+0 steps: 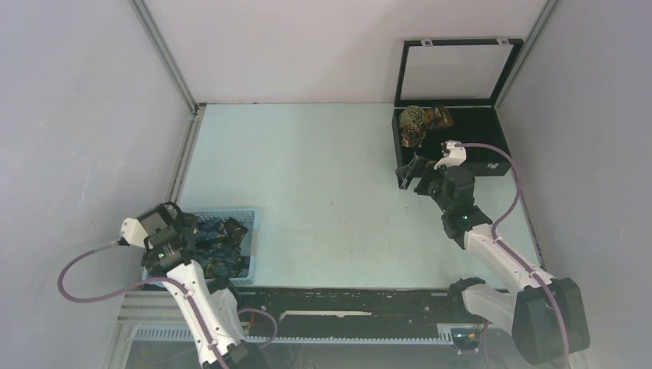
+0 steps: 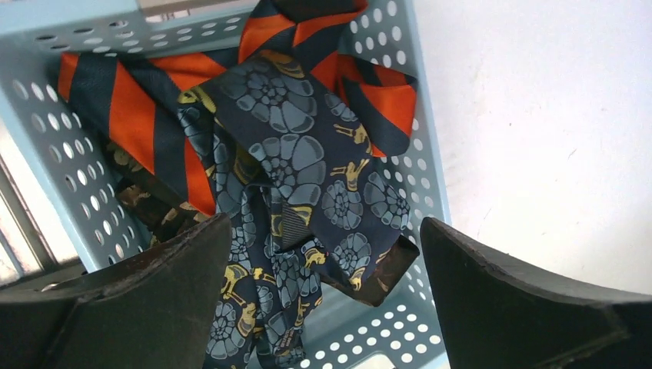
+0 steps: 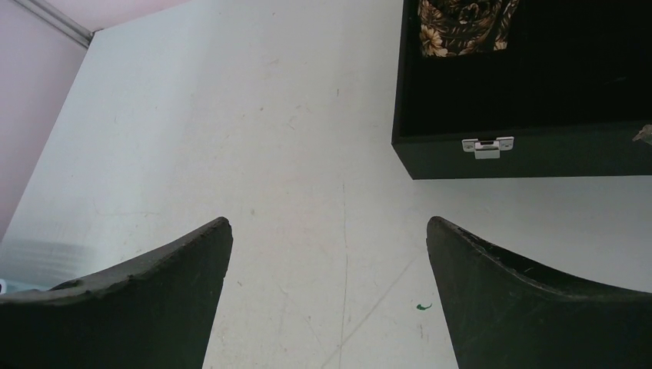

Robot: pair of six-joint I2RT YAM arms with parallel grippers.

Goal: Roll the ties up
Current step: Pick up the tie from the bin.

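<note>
Several loose ties lie heaped in a light blue perforated basket (image 1: 251, 231) at the near left. In the left wrist view a dark navy tie (image 2: 300, 169) with blue shell shapes and yellow specks lies on top of an orange-and-navy striped tie (image 2: 134, 115). My left gripper (image 2: 323, 254) is open right above this heap, its jaws wide apart and empty; it also shows in the top view (image 1: 188, 231). Three rolled ties (image 1: 415, 123) sit in the far left corner of a black box (image 1: 484, 157). My right gripper (image 3: 329, 238) is open and empty over bare table beside the box.
The black box has its lid (image 1: 457, 69) standing open at the back right, and a silver latch (image 3: 486, 144) on its front wall. Grey walls close the table on three sides. A black rail (image 1: 346, 307) runs along the near edge.
</note>
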